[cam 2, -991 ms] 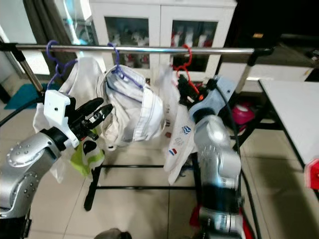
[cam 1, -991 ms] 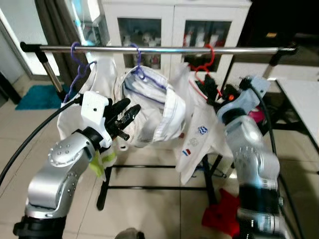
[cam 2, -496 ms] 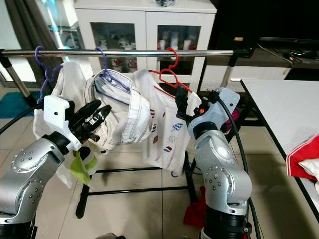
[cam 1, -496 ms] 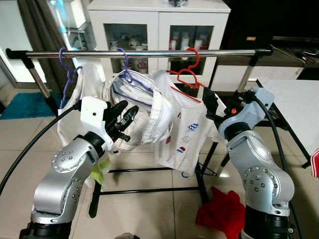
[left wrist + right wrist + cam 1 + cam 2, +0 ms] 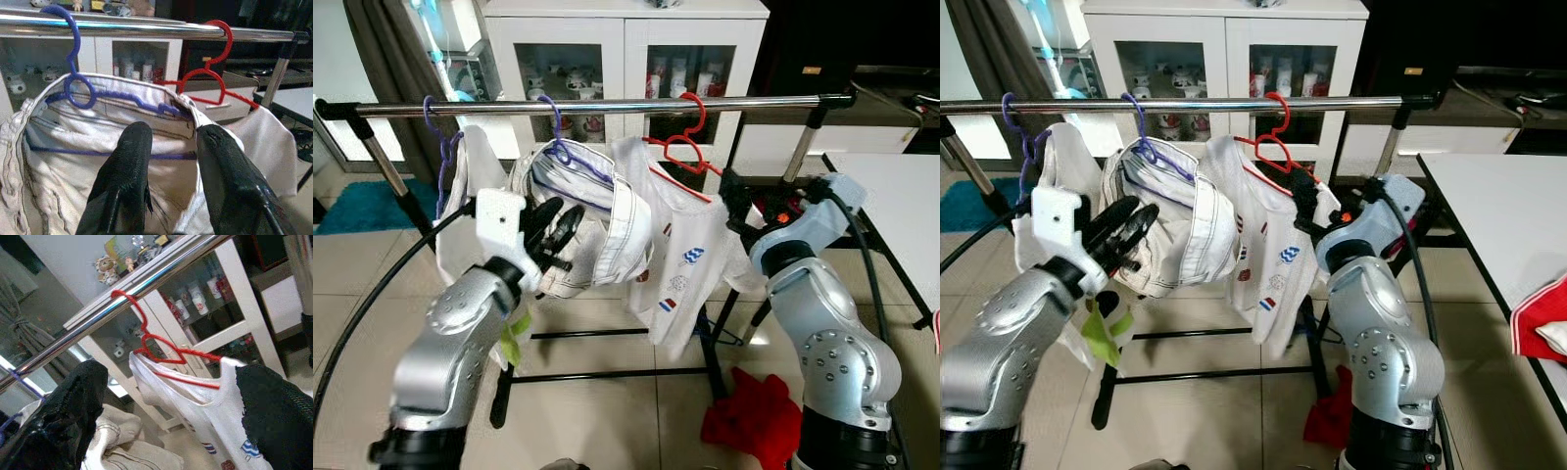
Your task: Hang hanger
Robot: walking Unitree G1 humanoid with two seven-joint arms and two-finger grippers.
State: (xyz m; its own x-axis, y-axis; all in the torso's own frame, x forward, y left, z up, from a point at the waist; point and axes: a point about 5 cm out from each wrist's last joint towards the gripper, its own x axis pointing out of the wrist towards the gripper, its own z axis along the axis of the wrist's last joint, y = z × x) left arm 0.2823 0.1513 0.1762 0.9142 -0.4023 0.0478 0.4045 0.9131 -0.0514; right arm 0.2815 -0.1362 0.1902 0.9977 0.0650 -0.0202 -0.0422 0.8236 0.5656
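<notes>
A red hanger (image 5: 689, 137) hangs by its hook on the steel rail (image 5: 607, 104), carrying a white shirt (image 5: 677, 264) with small prints. My right gripper (image 5: 736, 196) is just right of the shirt, open and holding nothing; in the right wrist view its fingers (image 5: 78, 396) stand wide apart, facing the red hanger (image 5: 161, 350). To the left, two purple hangers (image 5: 554, 132) hold pale garments (image 5: 597, 225). My left gripper (image 5: 558, 227) is open in front of the bunched garment; in the left wrist view its fingers (image 5: 127, 166) are parted before the purple hanger (image 5: 78, 90).
A white glass-door cabinet (image 5: 626, 49) stands behind the rack. A red cloth (image 5: 749, 421) lies on the tiled floor by the rack's foot. A white table (image 5: 1498, 225) with red fabric (image 5: 1542, 323) is at the right. A teal mat (image 5: 372, 201) lies far left.
The view has turned a little to the right and steadied. The red hanger with the shirt now hangs free on the rail, and my right gripper has drawn away from it to the right.
</notes>
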